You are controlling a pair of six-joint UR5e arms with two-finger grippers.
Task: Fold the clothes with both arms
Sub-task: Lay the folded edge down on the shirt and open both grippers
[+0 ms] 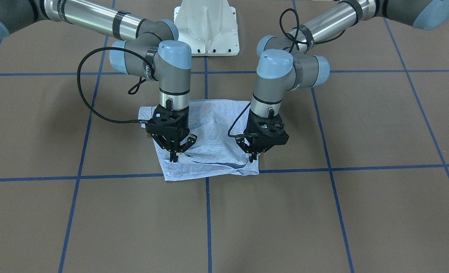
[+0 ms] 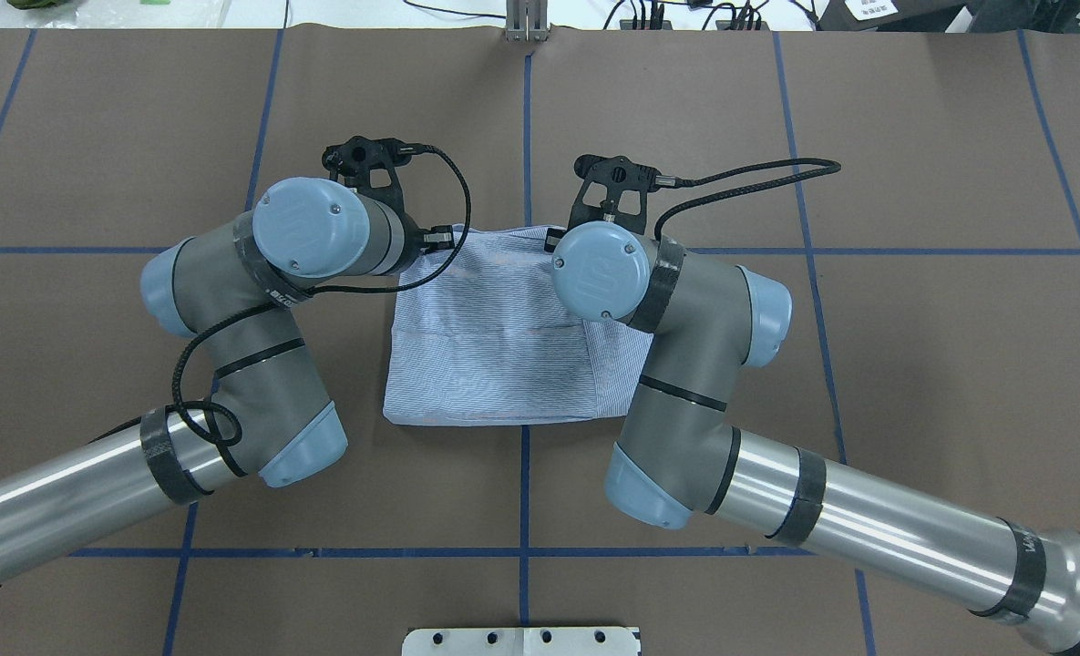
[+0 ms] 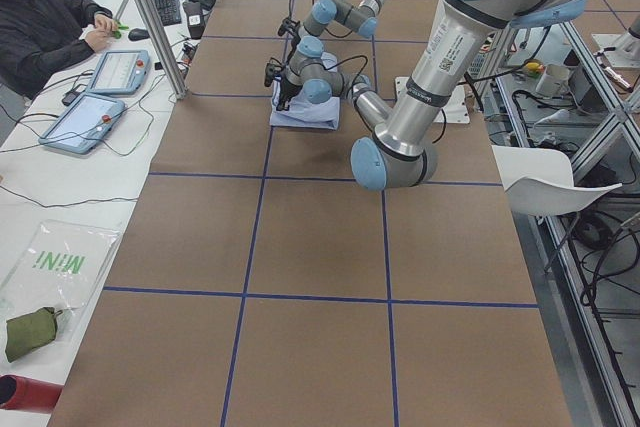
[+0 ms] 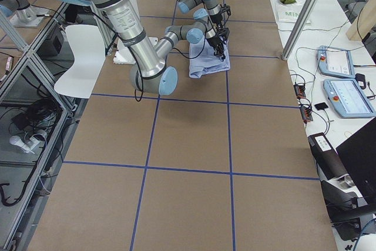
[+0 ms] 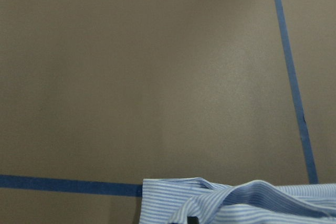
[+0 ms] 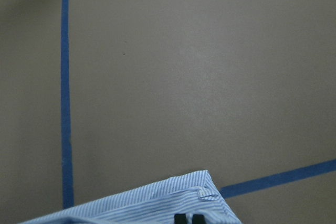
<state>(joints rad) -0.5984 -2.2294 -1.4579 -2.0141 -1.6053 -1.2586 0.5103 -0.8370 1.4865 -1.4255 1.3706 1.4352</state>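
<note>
Light blue striped shirt (image 1: 209, 155) lies folded in a rough rectangle at the middle of the bench (image 1: 360, 220), across a blue tape line (image 1: 208, 212). Left tool (image 1: 253, 156) and right tool (image 1: 174, 154) point down at its far edge. Each has its fingers drawn together, pinching cloth.

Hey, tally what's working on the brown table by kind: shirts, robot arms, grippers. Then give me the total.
Shirts: 1 (striped shirt)
Robot arms: 2 (left arm, right arm)
Grippers: 2 (left gripper, right gripper)
Total: 5
</note>
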